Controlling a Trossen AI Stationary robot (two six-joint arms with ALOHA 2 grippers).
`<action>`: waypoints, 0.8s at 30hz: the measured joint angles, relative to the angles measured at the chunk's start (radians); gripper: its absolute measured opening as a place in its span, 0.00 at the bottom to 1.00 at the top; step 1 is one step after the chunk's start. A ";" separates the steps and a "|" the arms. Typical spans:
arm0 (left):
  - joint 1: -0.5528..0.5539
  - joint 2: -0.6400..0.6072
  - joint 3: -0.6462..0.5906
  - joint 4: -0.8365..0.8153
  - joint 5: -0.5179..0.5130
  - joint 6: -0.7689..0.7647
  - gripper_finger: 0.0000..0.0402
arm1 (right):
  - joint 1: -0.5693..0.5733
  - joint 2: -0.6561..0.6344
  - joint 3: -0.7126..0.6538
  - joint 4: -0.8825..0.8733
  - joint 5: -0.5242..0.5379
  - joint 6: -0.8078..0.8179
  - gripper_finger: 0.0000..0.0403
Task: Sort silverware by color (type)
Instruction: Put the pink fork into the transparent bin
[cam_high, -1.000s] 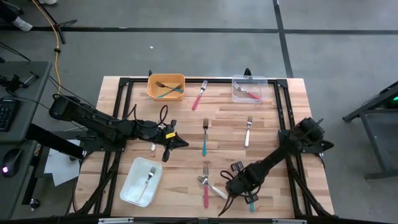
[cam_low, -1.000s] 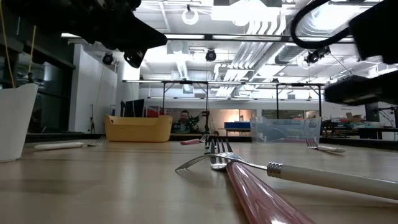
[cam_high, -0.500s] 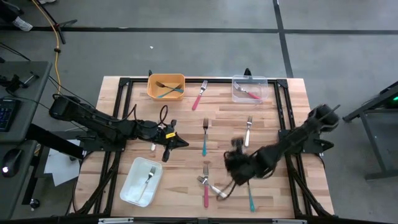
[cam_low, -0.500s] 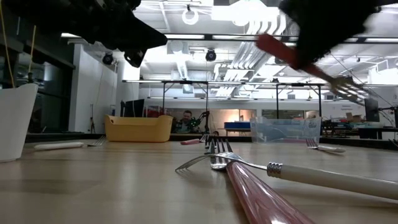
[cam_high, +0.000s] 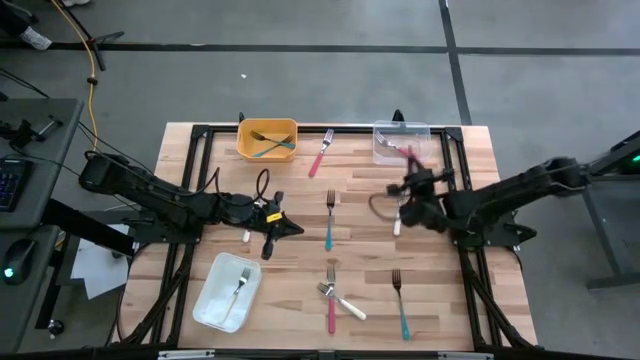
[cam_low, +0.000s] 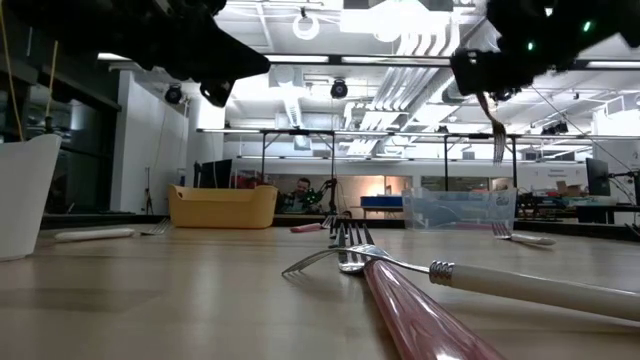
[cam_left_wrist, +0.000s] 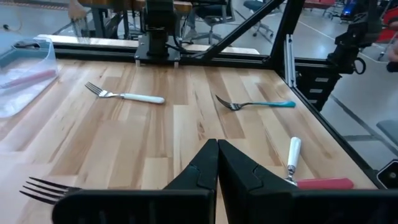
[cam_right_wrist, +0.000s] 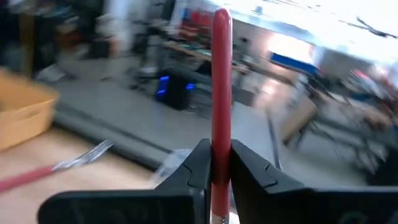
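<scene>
Right hand (cam_high: 412, 186): raised above the right half of the pale wooden worktop (cam_high: 360, 215), just short of the clear plastic tub (cam_high: 402, 143) at the far right edge; its two dark fingers (cam_right_wrist: 200, 163) are clamped on the red plastic handle of a small metal-headed fork (cam_right_wrist: 221, 81). In the low view this red-handled fork (cam_low: 494, 128) hangs tines-down in the air.
Left hand (cam_high: 272, 228): over the left middle of the worktop, fingers (cam_left_wrist: 205, 171) pressed fully together, gripping nothing.
Orange plastic bin (cam_high: 267, 138): far edge, left of centre; a teal-handled fork lies in it.
Clear plastic tub contents: one red-handled fork.
White rectangular tray (cam_high: 226, 290): near left corner; a white-handled fork (cam_high: 241, 281) lies in it.
Loose pink-handled fork (cam_high: 321, 153): far edge, between bin and tub.
Teal-handled fork, centre (cam_high: 329, 219): lies in the middle of the worktop.
White-handled fork, right (cam_high: 399, 211): just beside the right hand, on the wood.
Near-edge pair: a pink-handled fork (cam_high: 331, 300) and a white-handled fork (cam_high: 344, 302) cross each other at the heads.
Teal-handled fork, near right (cam_high: 399, 304): lies alone, right of the crossed pair.
</scene>
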 joint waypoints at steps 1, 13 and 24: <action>0.000 0.000 0.000 0.001 -0.001 0.005 0.00 | -0.030 -0.017 -0.023 0.009 0.003 0.035 0.07; 0.000 0.000 0.000 0.003 -0.004 0.018 0.00 | -0.239 -0.052 -0.176 0.374 -0.263 -0.182 0.07; -0.007 0.000 0.000 0.003 -0.003 0.020 0.00 | -0.592 -0.015 -0.331 1.358 -0.742 -0.608 0.07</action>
